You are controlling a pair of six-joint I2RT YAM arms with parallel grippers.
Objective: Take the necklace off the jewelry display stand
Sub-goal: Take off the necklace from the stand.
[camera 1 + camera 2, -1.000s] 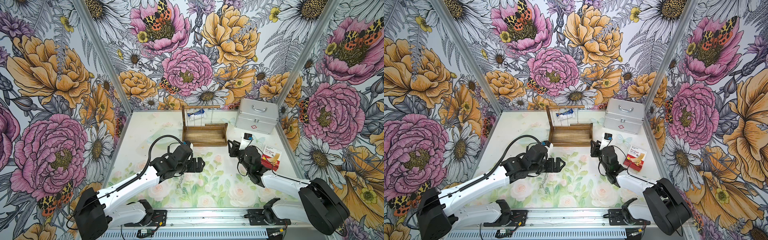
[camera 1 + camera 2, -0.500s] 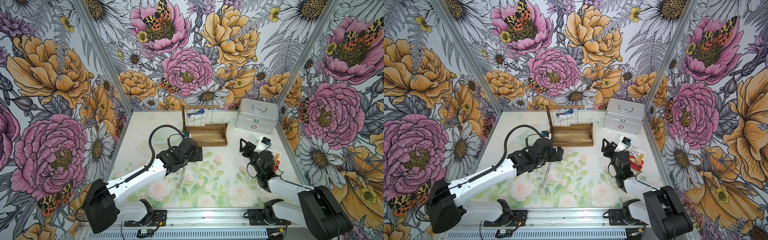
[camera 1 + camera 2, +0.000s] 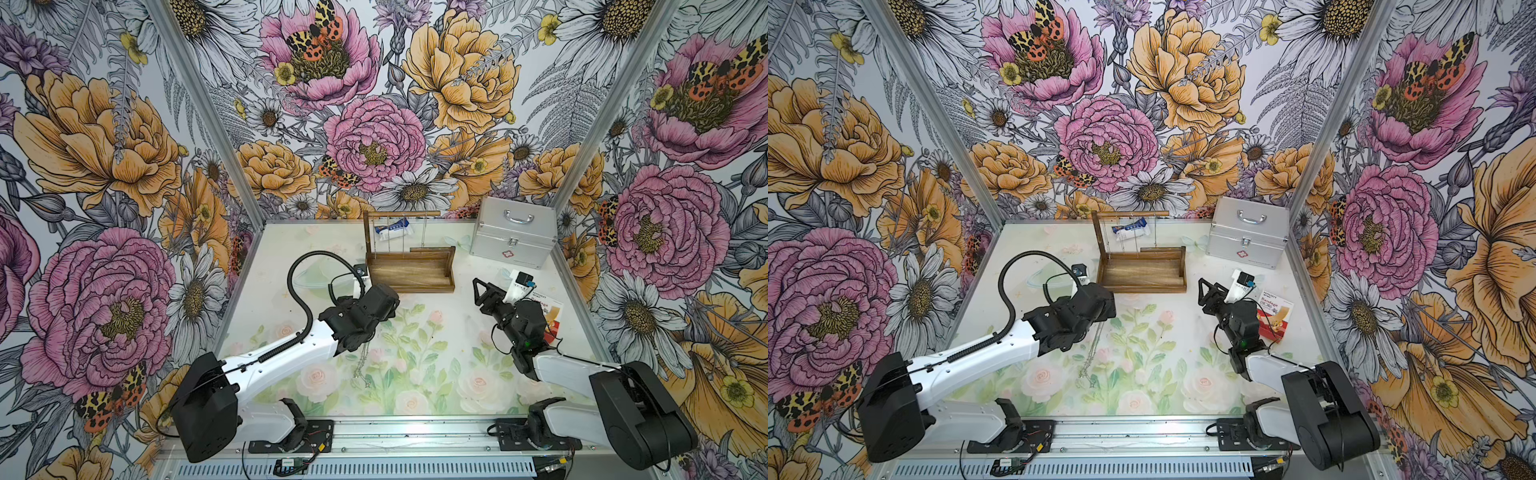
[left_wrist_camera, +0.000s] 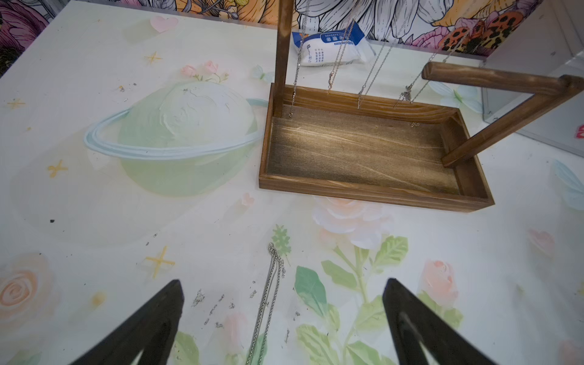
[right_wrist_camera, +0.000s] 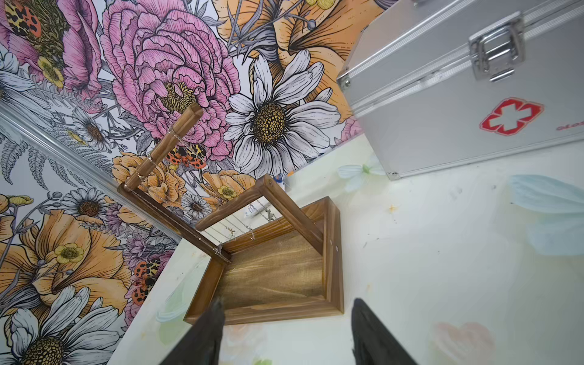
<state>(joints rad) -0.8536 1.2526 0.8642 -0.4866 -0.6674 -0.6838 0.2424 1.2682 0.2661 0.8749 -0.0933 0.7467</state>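
The brown wooden jewelry display stand (image 3: 409, 272) (image 3: 1142, 276) sits at the back middle of the table. Thin silver chains (image 4: 373, 72) hang from its top rod (image 3: 401, 214). One silver necklace (image 3: 360, 365) (image 3: 1089, 368) (image 4: 268, 297) lies stretched on the table in front of the stand, partly under my left wrist. My left gripper (image 4: 282, 286) hovers over the necklace's far end, open wide, with the chain between the fingers but untouched. My right gripper (image 3: 480, 286) (image 5: 288, 305) is open and empty, just right of the stand's tray, facing it.
A silver metal case (image 3: 513, 237) stands at the back right. A red and white bandage box (image 3: 1275, 316) lies beside my right arm. A white and blue packet (image 3: 392, 230) rests behind the stand.
My left wrist has swung from pointing right to facing the stand, leaving the necklace on the table. My right arm has shifted right and its jaws have widened.
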